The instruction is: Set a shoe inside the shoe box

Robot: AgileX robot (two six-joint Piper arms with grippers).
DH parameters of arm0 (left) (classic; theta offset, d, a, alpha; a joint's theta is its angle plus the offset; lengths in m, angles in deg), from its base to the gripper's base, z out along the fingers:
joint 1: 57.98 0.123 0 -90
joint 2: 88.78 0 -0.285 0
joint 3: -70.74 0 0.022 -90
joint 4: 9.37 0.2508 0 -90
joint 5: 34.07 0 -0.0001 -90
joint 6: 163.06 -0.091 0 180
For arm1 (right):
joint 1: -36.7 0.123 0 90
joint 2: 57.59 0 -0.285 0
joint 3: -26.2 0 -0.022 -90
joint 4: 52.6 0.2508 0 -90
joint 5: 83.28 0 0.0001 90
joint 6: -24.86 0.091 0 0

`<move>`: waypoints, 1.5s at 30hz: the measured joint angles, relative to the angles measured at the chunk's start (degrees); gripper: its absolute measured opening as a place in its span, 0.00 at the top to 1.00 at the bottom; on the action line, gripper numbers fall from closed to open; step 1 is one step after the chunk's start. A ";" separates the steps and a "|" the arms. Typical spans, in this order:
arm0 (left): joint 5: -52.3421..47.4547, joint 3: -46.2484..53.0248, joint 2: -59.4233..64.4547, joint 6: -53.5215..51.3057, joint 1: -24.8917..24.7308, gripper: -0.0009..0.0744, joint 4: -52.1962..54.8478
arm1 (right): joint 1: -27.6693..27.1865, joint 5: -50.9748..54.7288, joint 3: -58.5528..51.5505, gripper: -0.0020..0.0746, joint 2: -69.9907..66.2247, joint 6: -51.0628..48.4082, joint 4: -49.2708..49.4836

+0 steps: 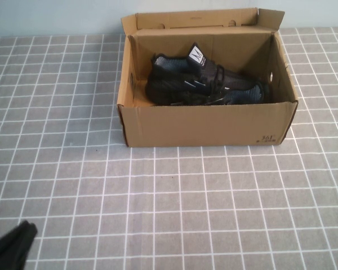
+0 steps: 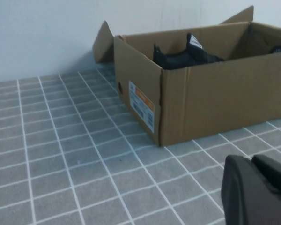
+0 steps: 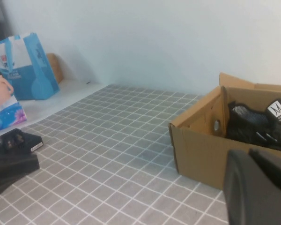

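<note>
Both grippers are shut on nothing; each shows only as a dark bulk at a picture's edge.

From the high view, the left gripper (image 1: pixel 11 247) sits at the near left corner of the tiled table (image 1: pixel 174 202), well apart from everything else; the right gripper does not appear here. The shoe box (image 1: pixel 205 126) stands toward the far middle of the table, its flaps upright and small black print at its lower front right corner. Inside it lies the shoe (image 1: pixel 205 84), on the box floor with its length along the box's long side, white tongue tag showing near the back wall. Whether one shoe or two lie there I cannot tell.

In the left wrist view, the shoe box (image 2: pixel 210 103) shows an end wall with a white, orange and blue label (image 2: pixel 142 106), and the shoe (image 2: pixel 185 57) pokes just above the rim. The left gripper (image 2: pixel 257 192) is near, apart from the box.

In the right wrist view, the right gripper (image 3: pixel 257 192) sits close before the shoe box (image 3: pixel 201 145), with the shoe (image 3: pixel 257 124) inside. Off the table lie a blue bag (image 3: pixel 23 65) and a tissue pack (image 3: pixel 4 115).
</note>
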 joint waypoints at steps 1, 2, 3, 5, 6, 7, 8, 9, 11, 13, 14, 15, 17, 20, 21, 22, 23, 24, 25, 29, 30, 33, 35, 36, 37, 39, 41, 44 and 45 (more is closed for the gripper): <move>-0.78 0.03 0.00 0.00 0.04 0.99 0.00 | 0.00 -0.47 -0.30 0.99 0.00 0.00 0.00; -1.69 0.03 0.00 0.00 0.04 0.99 -0.08 | 0.00 -0.86 -0.44 0.99 0.00 0.00 0.04; -2.48 0.03 0.00 0.00 0.04 0.99 -0.13 | 0.00 -1.11 -0.53 0.99 0.00 0.00 0.04; -3.92 0.03 0.00 0.00 0.13 0.99 -0.13 | 0.00 -1.23 -0.59 0.99 0.00 0.00 0.04; -4.39 0.03 0.00 0.00 0.13 0.99 -0.13 | 0.00 -0.90 -0.59 0.99 0.00 0.00 0.04; -4.67 0.03 0.00 0.00 0.13 0.99 -0.13 | 0.00 -0.48 -0.59 0.99 0.00 0.00 0.04; -4.89 0.03 0.00 0.00 0.13 0.99 -0.13 | 0.00 0.24 -0.59 0.99 0.00 0.00 0.04; -5.01 0.03 0.00 0.00 0.13 0.99 -0.39 | 0.00 0.94 -0.67 0.99 0.00 0.00 0.04; -5.10 0.03 0.00 0.00 0.13 0.99 -0.66 | 0.00 2.26 -0.81 0.99 0.00 0.00 0.04; -5.13 0.03 0.00 0.00 0.13 0.99 -0.87 | 0.00 3.80 -0.81 0.99 0.00 0.00 0.04; -5.23 0.03 0.00 0.00 0.13 0.99 -1.02 | 0.00 4.45 -0.81 0.99 0.00 0.00 0.04; -5.23 0.03 0.00 0.00 0.13 0.99 -1.02 | 0.00 5.07 -0.81 0.99 0.00 0.00 0.04; -5.23 0.03 0.00 0.00 0.13 0.99 -1.02 | 0.00 6.15 -0.81 0.99 0.00 0.00 -1.05; -5.23 0.03 0.00 0.00 0.13 0.99 -1.14 | 0.00 7.26 -1.46 0.99 0.00 1.49 -6.65; -5.23 0.03 0.00 0.00 0.13 0.99 -1.14 | -0.24 6.49 -2.29 0.99 0.00 2.93 -8.72; -5.23 0.03 0.00 0.00 0.13 0.99 -1.14 | -0.90 5.30 -3.57 0.99 0.00 4.66 -10.79; -5.23 0.03 0.00 0.00 0.13 0.99 -1.14 | -2.63 3.16 -5.23 0.99 0.00 6.24 -12.33; -5.23 0.03 0.00 0.00 0.13 0.99 -1.14 | -5.20 0.42 -7.30 0.99 0.00 7.24 -13.34; -5.23 0.03 0.00 0.00 0.13 0.99 -1.14 | -7.69 -2.11 -9.13 0.99 0.00 7.67 -13.89; -5.23 0.03 0.00 0.00 0.13 0.99 -1.26 | -22.32 -15.06 -18.67 0.99 0.54 8.53 -14.92; -5.23 0.03 0.00 0.00 0.13 0.99 -1.26 | -25.86 -17.43 -20.89 0.99 1.22 8.77 -14.80; -5.23 0.03 0.00 0.00 0.13 0.99 -1.26 | -33.44 -21.08 -25.57 0.99 4.57 9.13 -13.66; -5.23 0.03 0.00 0.00 0.13 0.99 -1.26 | -36.14 -21.64 -26.88 0.99 7.22 9.16 -13.11; -5.23 0.03 0.00 0.00 0.13 0.99 -1.26 | -37.04 -21.81 -27.14 0.99 8.80 9.27 -13.11; -5.23 0.03 0.00 0.00 0.13 0.99 -1.26 | -37.59 -21.81 -27.14 0.99 10.07 9.27 -12.98; -5.34 0.03 0.00 0.00 0.13 0.99 -1.26 | -37.89 -20.68 -27.14 0.99 11.75 9.27 -12.45; -5.34 0.03 0.00 0.00 0.13 0.99 -1.26 | -37.92 -18.97 -27.14 0.99 12.01 9.27 -11.90; -5.34 0.13 0.00 0.00 0.13 0.99 -1.29 | -37.92 -17.75 -27.14 0.99 12.01 9.27 -10.87; -5.45 0.13 0.00 0.00 0.25 0.99 -1.29 | -37.92 -17.44 -27.14 0.99 12.01 9.27 -10.61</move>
